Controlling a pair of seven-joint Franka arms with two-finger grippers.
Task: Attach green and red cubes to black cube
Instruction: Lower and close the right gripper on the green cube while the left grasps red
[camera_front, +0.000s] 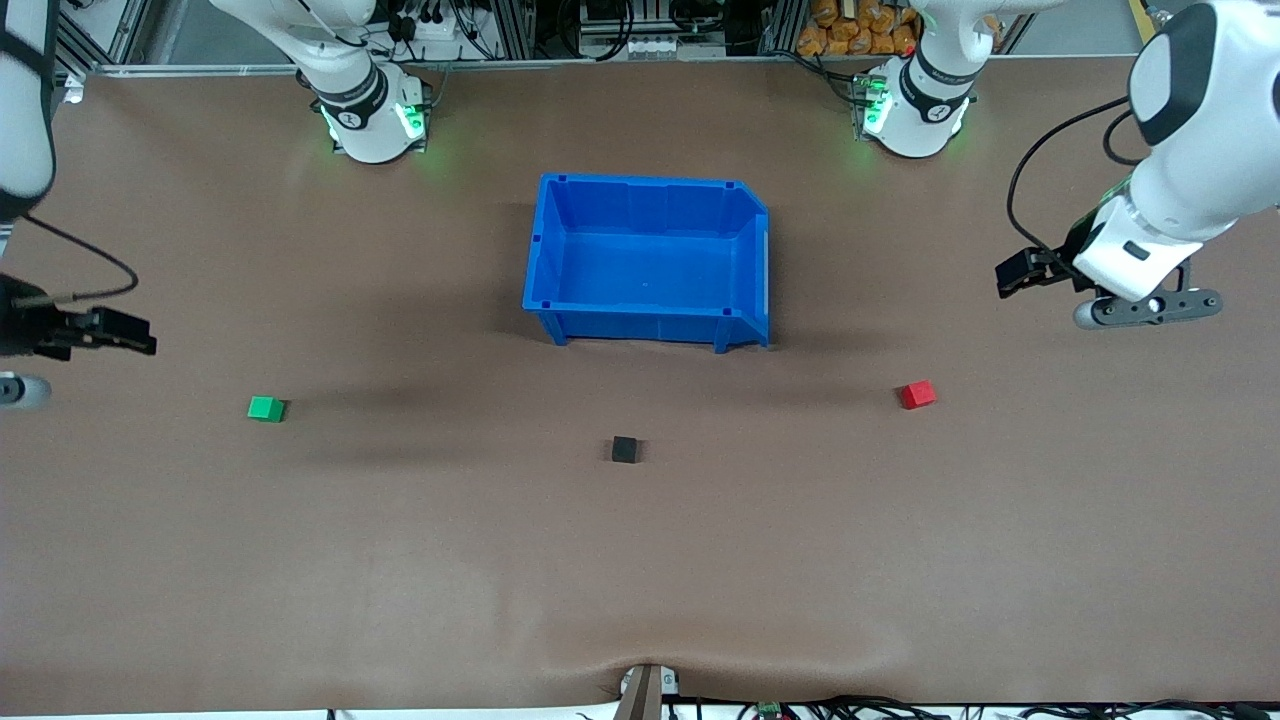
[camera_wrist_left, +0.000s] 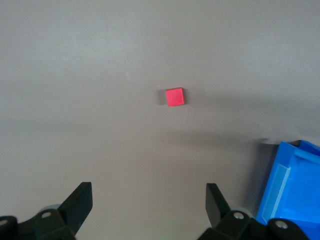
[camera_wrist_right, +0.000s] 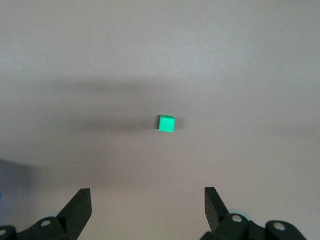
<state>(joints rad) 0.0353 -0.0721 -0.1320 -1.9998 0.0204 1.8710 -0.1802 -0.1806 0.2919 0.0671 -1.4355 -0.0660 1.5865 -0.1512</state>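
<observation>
On the brown desk the three cubes lie well apart. The black cube sits nearest the front camera, midway along the desk; the green cube lies toward the right arm's end and the red cube toward the left arm's end. A blue bin stands farther from the camera than the black cube.

The front view shows both grippers only from the side, up in the air over bare desk at either end — the left gripper above the desk near the red cube, the right gripper above the desk near the green one.

The wrist views settle the rest. In the left wrist view the fingers stand spread wide and hold nothing; the red cube lies out ahead of the gap between them, with a corner of the bin beside one finger. In the right wrist view the fingers are likewise wide apart and empty — the green cube lies ahead of them, roughly centred. Neither wrist view shows the black cube.
</observation>
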